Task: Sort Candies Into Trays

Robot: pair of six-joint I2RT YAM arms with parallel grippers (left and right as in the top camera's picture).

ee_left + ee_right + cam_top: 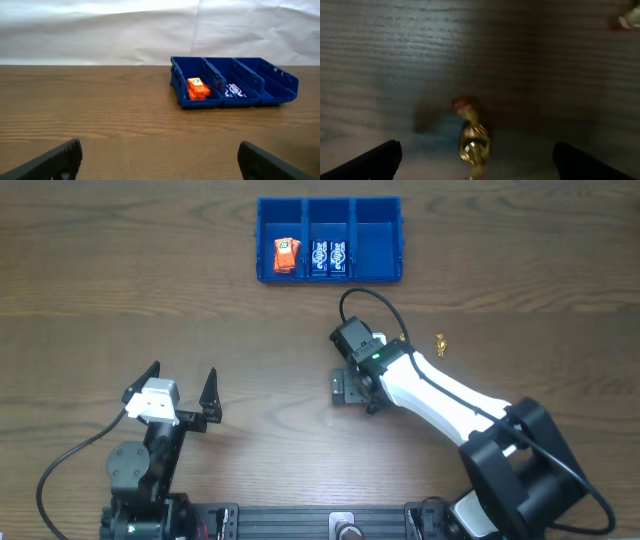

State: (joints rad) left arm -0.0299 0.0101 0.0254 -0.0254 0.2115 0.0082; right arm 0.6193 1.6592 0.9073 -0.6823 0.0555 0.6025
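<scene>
Low over the wooden surface (150, 310), the right end effector (352, 392) stood wide open, a gold-wrapped candy (471, 141) lying between its fingers, seemingly lined up for a grasp. The left end effector (183, 370) sat wide open near its base, well apart from the blue tray (378, 250).

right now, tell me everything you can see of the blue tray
The tray is blue, looks like moulded plastic, and has three open compartments side by side. It sits flat on the wooden table, on the far side from the arms. Its left compartment holds an orange candy, the middle one holds two blue candies, and the right one is empty. Nothing else touches it.
</scene>
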